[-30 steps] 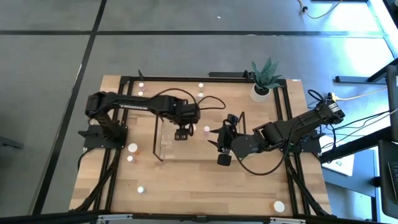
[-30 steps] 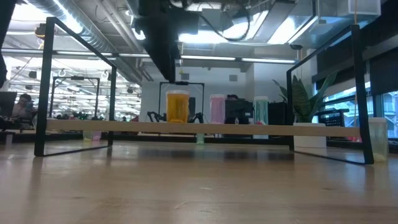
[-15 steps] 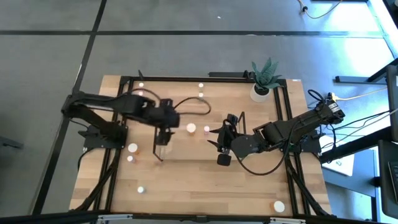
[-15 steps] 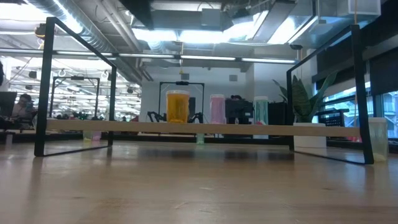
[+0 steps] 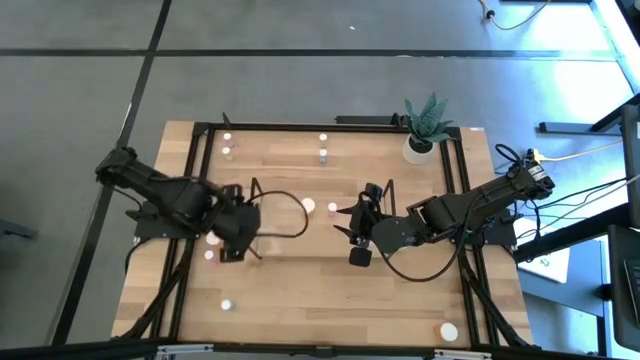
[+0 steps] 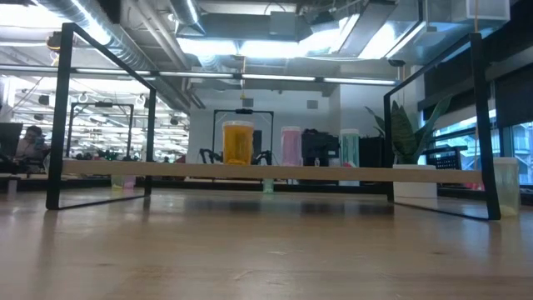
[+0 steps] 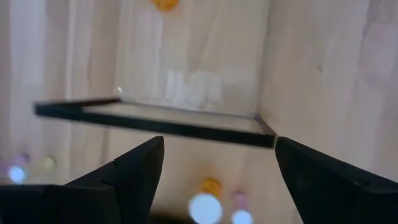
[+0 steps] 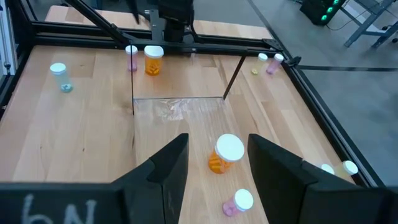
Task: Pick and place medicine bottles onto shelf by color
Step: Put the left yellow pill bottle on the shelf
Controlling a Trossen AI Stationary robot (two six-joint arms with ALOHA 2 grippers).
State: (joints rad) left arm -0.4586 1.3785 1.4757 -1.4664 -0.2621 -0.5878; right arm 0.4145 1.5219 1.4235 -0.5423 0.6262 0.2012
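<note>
Left gripper (image 5: 232, 243) sat over the left end of the wooden rectangular shelf with thin dark frame edges (image 5: 262, 222), fingers (image 7: 134, 171) spread wide and empty; the left wrist view showed the shelf's dark edge between them and the wooden table (image 7: 323, 74) below

Right gripper (image 5: 352, 222) waited at the shelf's right end, fingers (image 8: 163, 169) parted, nothing between them

Orange white-capped medicine bottle (image 6: 237, 142) and pink bottle (image 6: 291, 146) stood upright on the shelf, side by side. A pale green-tinted bottle (image 6: 349, 147) stood right of them in the low view; on the shelf or behind it, cannot tell

Loose on the table: large white-capped bottle (image 5: 213, 237) just beside the left gripper, small bottle (image 5: 227, 304) near the front edge, white-capped bottle (image 5: 449, 331) at the front right corner, four small bottles (image 5: 323, 153) at the back

Potted green plant in white pot (image 5: 424, 125) stood at the back right
</note>
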